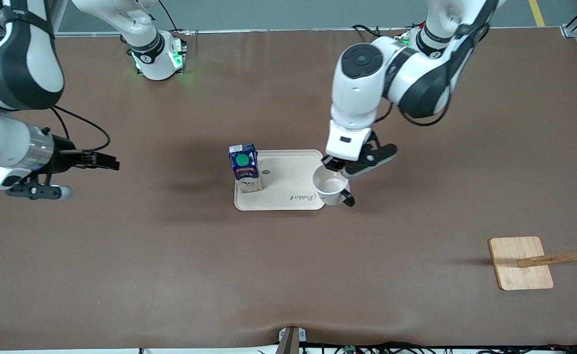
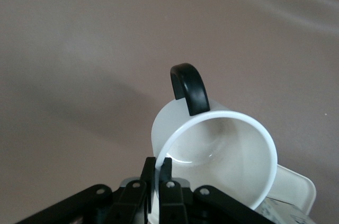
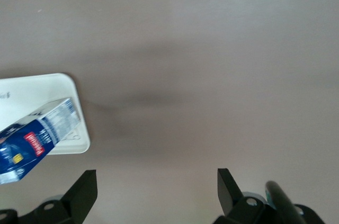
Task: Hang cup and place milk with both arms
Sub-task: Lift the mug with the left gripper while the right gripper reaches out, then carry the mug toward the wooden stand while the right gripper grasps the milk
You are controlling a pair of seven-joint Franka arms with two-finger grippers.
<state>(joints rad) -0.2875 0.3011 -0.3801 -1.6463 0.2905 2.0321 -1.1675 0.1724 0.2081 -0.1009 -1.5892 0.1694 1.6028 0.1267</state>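
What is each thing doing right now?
cup: pinched by its rim, tilted, at the tray's edge
left gripper: shut on the cup's rim
milk: standing upright on the tray, cap on
tray: flat on the table
right gripper: open, holding nothing, moving over the table
wooden rack: nothing hanging on it

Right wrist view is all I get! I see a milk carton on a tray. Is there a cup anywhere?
Observer: Yes. The left claw is shut on the rim of the white mug, at the tray's edge toward the left arm's end.
Operator: Where can it hang?
Observer: A wooden rack stands near the left arm's end of the table, nearer the front camera than the tray.
Operator: Is my claw near the milk?
Observer: No. The right claw, open, is over bare table, well short of the milk carton.
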